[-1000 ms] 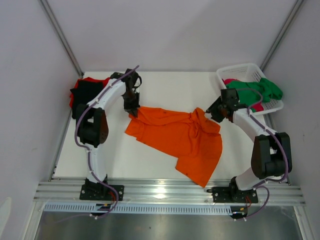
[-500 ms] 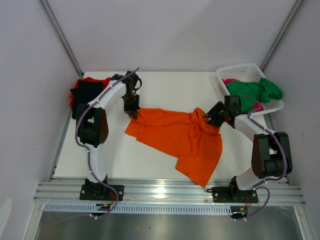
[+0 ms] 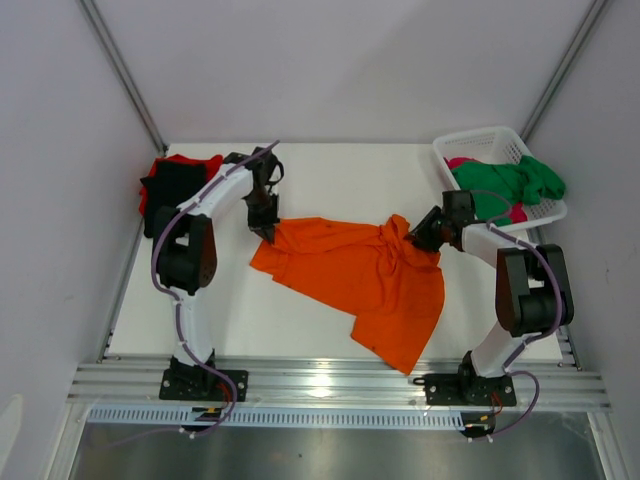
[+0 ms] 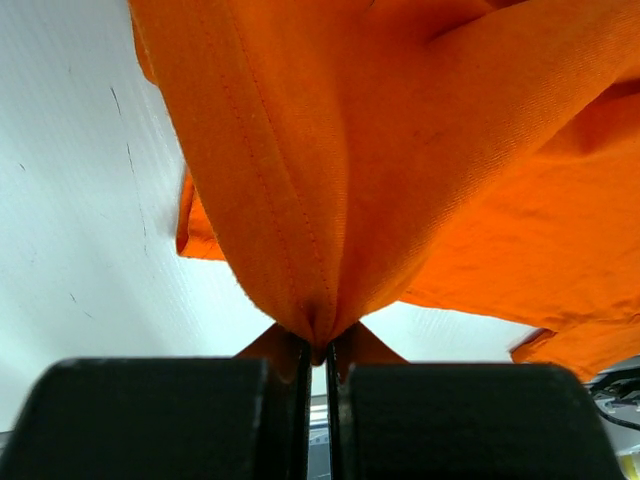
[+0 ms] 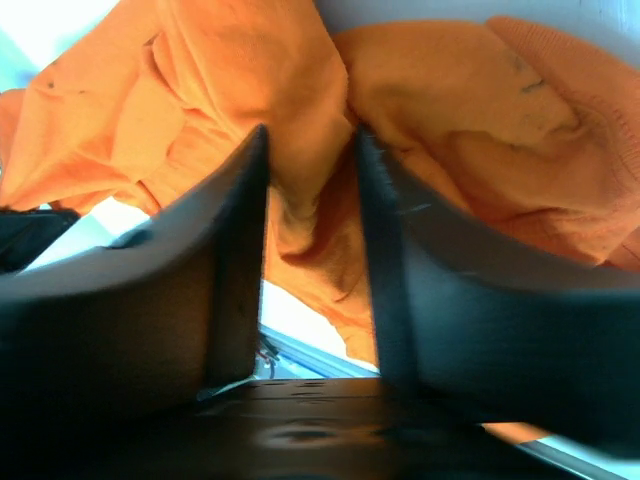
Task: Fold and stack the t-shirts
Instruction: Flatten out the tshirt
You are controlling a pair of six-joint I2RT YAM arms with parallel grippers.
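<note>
Pale walls close in a white table; the orange shirt lies spread across its middle, a black shirt far left, a green shirt in the basket far right. The left gripper is clamped on the orange shirt's far-left corner. The right gripper is closing its jaws, now about a quarter open, astride the bunched far-right edge.

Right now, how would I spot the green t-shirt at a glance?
Look to the table's far right corner, where a white lattice basket sits. The green t-shirt lies on top, spilling over its right rim; the pink t-shirt beneath barely shows.
</note>
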